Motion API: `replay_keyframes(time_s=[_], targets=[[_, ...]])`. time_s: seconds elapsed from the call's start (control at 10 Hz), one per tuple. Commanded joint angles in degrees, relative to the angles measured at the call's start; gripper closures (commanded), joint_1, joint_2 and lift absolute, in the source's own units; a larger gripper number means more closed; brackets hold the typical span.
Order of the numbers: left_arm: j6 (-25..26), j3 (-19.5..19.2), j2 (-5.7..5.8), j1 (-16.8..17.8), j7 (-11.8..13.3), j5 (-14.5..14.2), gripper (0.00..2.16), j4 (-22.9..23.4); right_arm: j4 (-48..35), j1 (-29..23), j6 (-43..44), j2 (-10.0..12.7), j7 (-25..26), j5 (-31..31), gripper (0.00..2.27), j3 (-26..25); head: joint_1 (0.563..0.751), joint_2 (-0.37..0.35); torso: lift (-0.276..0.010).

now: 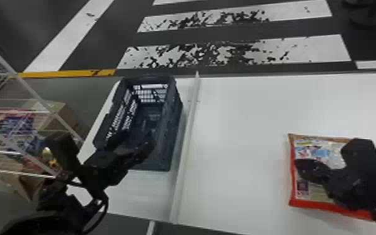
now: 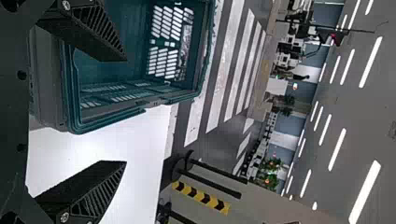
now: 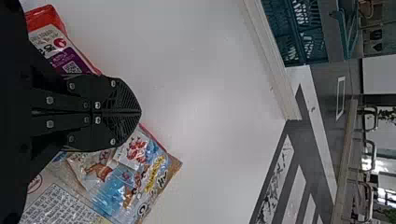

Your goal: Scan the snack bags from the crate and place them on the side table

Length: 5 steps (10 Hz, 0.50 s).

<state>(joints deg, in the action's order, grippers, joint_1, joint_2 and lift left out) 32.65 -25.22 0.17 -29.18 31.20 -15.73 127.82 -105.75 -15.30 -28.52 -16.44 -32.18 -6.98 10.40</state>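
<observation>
The left gripper (image 1: 137,139) hangs at the near end of the crate (image 1: 172,125), its fingers spread apart with nothing between them. On the right, the snack bag (image 1: 318,147) lies flat beneath the right gripper (image 1: 298,164), whose fingers are pressed together with nothing held; whether they touch the bag I cannot tell.

At far left is a wire rack (image 1: 18,76), with colourful packets (image 1: 15,122) and a cardboard box (image 1: 62,115) seen through its bars. The crate is upright, and a raised pale strip (image 1: 189,134) runs between it and the bag.

The tabletop (image 1: 243,125) is white and smooth. Past it, the dark floor bears a yellow line (image 1: 68,73) and worn white stripes (image 1: 234,56). The left wrist view shows green plants (image 2: 271,165) and long ceiling lights (image 2: 370,61).
</observation>
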Motion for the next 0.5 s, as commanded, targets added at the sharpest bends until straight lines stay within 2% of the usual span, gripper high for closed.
replay_keyframes(time_s=[0.0, 0.4], targets=[[0.0, -0.09, -0.32, 0.0, 0.0, 0.09, 0.09, -0.03, -0.15, -0.43, 1.13, -1.05, -0.69, -0.14, 2.24, -0.38, 0.695, 0.246, -0.094], [0.0, 0.0, -0.32, 0.09, 0.0, 0.09, 0.09, -0.03, 0.02, -0.61, 1.13, -1.75, -0.86, -1.46, 2.24, -1.0, 0.695, 0.229, -0.094]])
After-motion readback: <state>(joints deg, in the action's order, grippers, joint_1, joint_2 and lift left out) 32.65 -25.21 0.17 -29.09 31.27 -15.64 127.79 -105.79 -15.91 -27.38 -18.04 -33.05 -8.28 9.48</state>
